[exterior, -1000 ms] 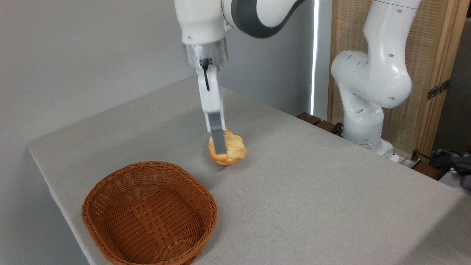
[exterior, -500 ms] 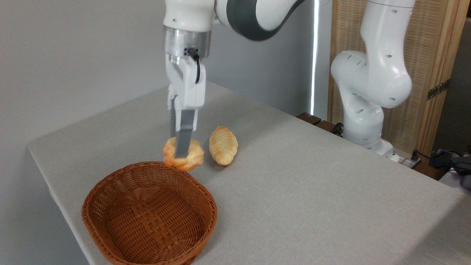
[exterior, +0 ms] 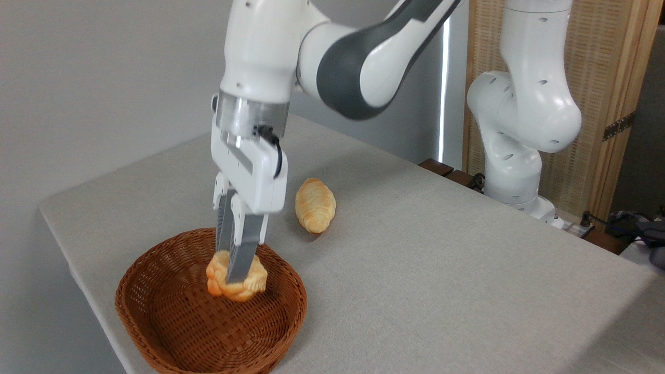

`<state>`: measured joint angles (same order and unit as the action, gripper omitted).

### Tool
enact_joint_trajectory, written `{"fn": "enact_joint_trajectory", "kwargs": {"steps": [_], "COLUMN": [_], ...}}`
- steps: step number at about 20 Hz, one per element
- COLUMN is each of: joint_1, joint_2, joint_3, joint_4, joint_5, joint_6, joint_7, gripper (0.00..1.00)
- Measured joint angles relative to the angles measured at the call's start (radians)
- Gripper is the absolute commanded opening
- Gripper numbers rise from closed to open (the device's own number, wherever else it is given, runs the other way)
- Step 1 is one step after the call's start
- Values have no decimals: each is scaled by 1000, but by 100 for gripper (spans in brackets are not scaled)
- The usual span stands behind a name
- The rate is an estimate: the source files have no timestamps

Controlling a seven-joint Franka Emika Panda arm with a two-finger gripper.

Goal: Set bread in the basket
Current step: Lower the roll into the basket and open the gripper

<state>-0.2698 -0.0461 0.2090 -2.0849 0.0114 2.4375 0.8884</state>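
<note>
No writing or brand mark can be read on anything in view. At the left, the basket (exterior: 156, 311) sits on the grey table (exterior: 441, 270) near the table's front left corner, its woven brown wall low and its floor bare on the near side. Above its back half hangs the gripper (exterior: 235, 270), pointing down at a slant from the white arm (exterior: 322, 57), with its jaws drawn in on the bun (exterior: 236, 278). The nearer grey finger (exterior: 240, 254) runs down across the front of the bun and the other finger shows just behind it to the left, so the bun is pinched between them with its lumpy golden edges sticking out on both sides and below the fingertips. The bun is inside the line of the basket rim, at about rim level, and whether it touches the woven floor cannot be told from this angle. To the right of the gripper, a ridged long roll (exterior: 315, 205) lies on the table just behind the basket, apart from it. Further right, the arm's white base (exterior: 519, 135) stands at the table's far edge in front of a wooden screen (exterior: 613, 78)
</note>
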Motion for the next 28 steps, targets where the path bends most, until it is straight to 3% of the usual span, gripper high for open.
{"fn": "enact_joint_trajectory", "kwargs": {"steps": [5,21,28], "joint_1": [-1,1,-1], "joint_2": [43,46,-3], "joint_3": [0,6,5], "joint_4": [3,9,19], "joint_5": [0,0,0], "joint_6": [19,19,-40], "joint_7": [-49,-50,-144], "gripper": [100,100,100]}}
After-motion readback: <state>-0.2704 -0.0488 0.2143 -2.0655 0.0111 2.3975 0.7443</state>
